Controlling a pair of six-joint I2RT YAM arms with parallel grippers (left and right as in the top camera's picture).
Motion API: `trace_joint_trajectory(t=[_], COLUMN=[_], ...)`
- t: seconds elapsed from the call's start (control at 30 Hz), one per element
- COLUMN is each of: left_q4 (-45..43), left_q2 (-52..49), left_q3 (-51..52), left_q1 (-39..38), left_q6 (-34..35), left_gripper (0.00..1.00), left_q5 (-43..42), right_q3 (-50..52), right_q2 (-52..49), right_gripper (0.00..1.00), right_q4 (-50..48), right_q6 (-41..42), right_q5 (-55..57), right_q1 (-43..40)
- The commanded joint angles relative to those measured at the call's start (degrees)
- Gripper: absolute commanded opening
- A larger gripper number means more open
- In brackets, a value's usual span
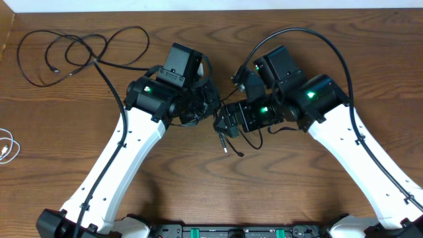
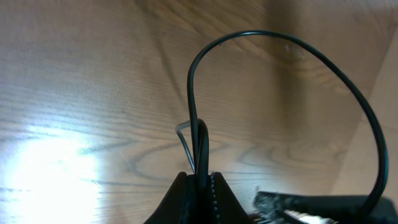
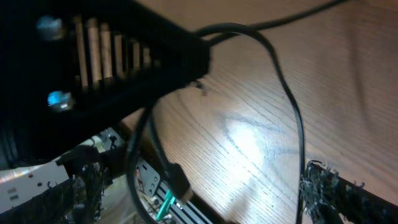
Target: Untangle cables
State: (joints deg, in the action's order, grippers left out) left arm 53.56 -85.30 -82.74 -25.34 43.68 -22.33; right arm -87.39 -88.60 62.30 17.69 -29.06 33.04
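Overhead is evenly lit and sharp; wrist views blur, with glare, perhaps lamp reflections, on the table (image 2: 50, 168).

Robotics lab bench: twin white arms (image 1: 119, 158) on wood-grain table (image 1: 211, 192).

Darker wavy grain marks the brown wooden surface (image 1: 198, 188), with a pale glare patch (image 3: 249, 137); thin black flexible cables (image 1: 96, 59); short white cord (image 1: 6, 149); left robot arm (image 1: 125, 158) and right robot arm (image 1: 360, 152), white links, black joint housings, small green lights.
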Motion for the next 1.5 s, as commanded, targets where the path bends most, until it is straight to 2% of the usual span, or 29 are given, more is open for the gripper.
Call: trace_joint_trajectory(t=[0.0, 0.13, 0.23, 0.33, 0.57, 0.73, 0.9, 1.17, 1.27, 1.3, 1.47], left_q4=[-0.17, -0.96, -1.22, -1.79, -2.69, -3.08, -3.19, -3.15, -3.13, -3.13, -3.13], left_q2=[-0.44, -0.44, -0.44, -0.44, -0.44, -0.44, -0.44, -0.44, -0.44, -0.44, -0.44], left_q3=[0.02, 0.02, 0.02, 0.02, 0.02, 0.02, 0.02, 0.02, 0.02, 0.02, 0.02], left_q1=[-0.07, -0.07, -0.07, -0.07, -0.09, -0.09, -0.09, -0.07, -0.07, -0.07, -0.07], left_q6=[7.74, 8.83, 12.92, 15.43, 16.63, 18.14, 18.14, 18.08, 17.88, 17.88, 17.88], left_gripper=[0.08, 0.08, 0.08, 0.08, 0.08, 0.08, 0.08, 0.08, 0.17, 0.24, 0.28], left_q5=[-1.66, -2.16, -5.38, -8.52, -16.11, -16.06, -16.06, -13.49, -11.37, -10.80, -7.23], right_q3=[-1.09, -1.09, -1.09, -1.09, -1.09, -1.09, -1.09, -1.09, -1.09, -1.09, -1.09], right_q2=[0.15, 0.15, 0.15, 0.15, 0.15, 0.15, 0.15, 0.15, 0.15, 0.15, 0.15], right_gripper=[0.99, 0.99, 0.96, 0.87, 0.67, 0.45, 0.29, 0.13, 0.08, 0.08, 0.06], right_q4=[-0.37, -0.42, -0.44, -0.87, -1.27, -1.25, -1.22, -1.68, -1.64, -1.64, -1.66], right_q6=[-5.35, -5.77, -5.77, -5.77, -5.77, -5.55, -5.40, -3.91, -2.47, -2.47, -2.03], right_q5=[-2.91, -2.93, -2.38, -2.36, -2.36, -2.36, -2.38, -2.29, -0.79, -0.42, 0.28], right_q1=[1.81, 2.60, 2.64, 2.64, 2.64, 2.64, 2.64, 2.62, 2.51, 2.54, 2.54])
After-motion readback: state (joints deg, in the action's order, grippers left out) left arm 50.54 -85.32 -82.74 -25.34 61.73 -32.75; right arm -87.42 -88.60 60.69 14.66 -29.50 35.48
